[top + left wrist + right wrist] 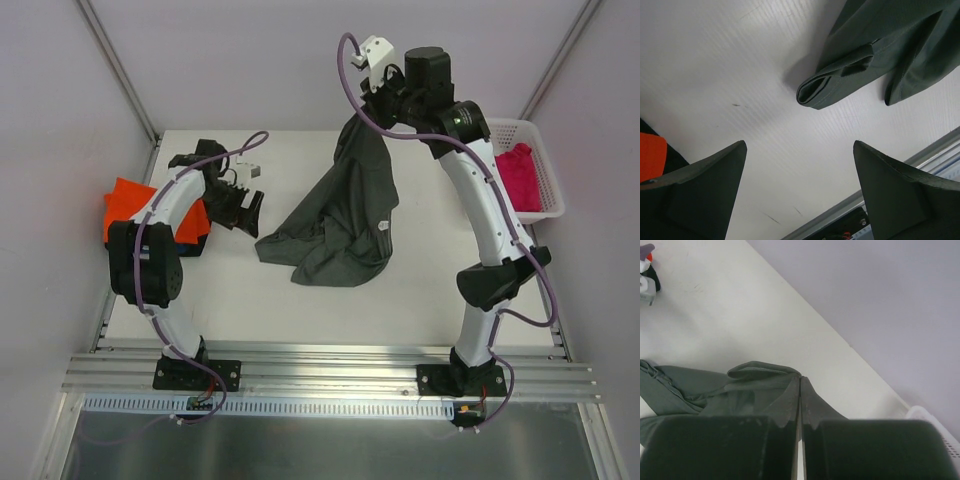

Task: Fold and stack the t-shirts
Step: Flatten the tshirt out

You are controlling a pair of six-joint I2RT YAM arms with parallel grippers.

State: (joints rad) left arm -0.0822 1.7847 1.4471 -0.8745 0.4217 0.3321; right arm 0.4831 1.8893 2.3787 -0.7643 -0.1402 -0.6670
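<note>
While grey shirt [340, 220] hangs centre — orange shirt [125, 205] left, basket [512, 127] right.

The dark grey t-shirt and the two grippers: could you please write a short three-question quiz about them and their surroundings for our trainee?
1. True or false: the right gripper is shut on the dark grey t-shirt, holding part of it up off the table.
2. Choose one: the magenta pink t-shirt lies A on the floor, B in the white basket, C on a chair.
3. Fill the gap: the left gripper stands ___, with nothing between its fingers.
Key: 1 true; 2 B; 3 open.
</note>
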